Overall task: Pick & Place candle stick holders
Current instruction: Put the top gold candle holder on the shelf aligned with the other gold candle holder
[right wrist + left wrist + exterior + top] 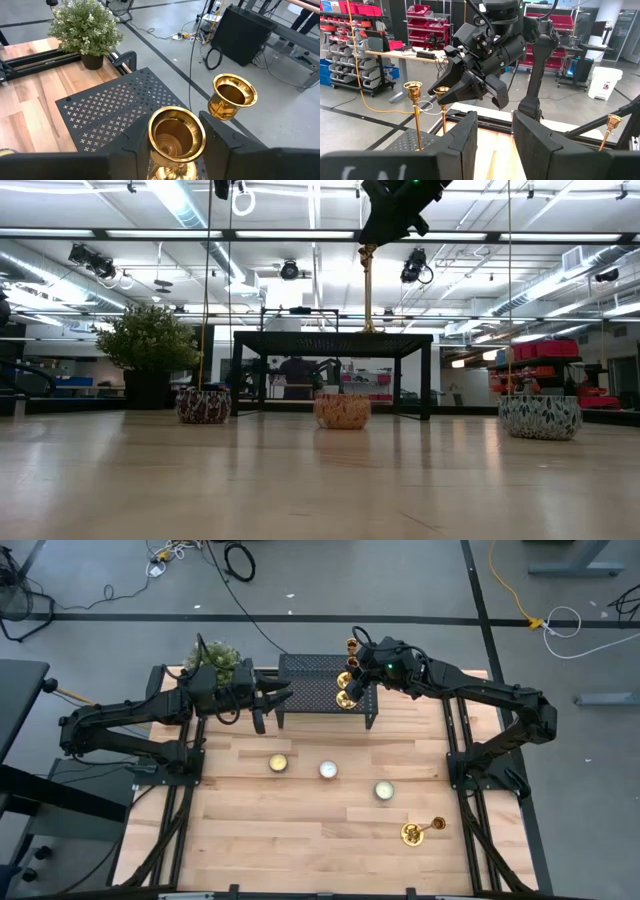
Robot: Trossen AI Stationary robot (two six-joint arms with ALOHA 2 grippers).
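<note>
Three gold candle stick holders show. One (352, 644) stands on its round base on the right part of the black perforated stand (315, 690); its cup also shows in the right wrist view (232, 95). My right gripper (352, 675) is above the stand's right end, part open around the second holder (368, 290). The third (420, 831) is on the table at the near right. My left gripper (268, 702) hovers open and empty by the stand's left end. My right gripper is around the holder at its top cup (176, 131), with one finger (132, 147) on each side. The fingers come from above, slanting down. The holder is upright below them, its base (368, 328) at the stand's top; I cannot tell whether it touches.
Three small bowls (278, 763) (328, 770) (384, 790) stand in a row across the table's middle. A potted plant (215, 658) stands at the far left corner. Bare wood lies between the bowls and the table's near edge.
</note>
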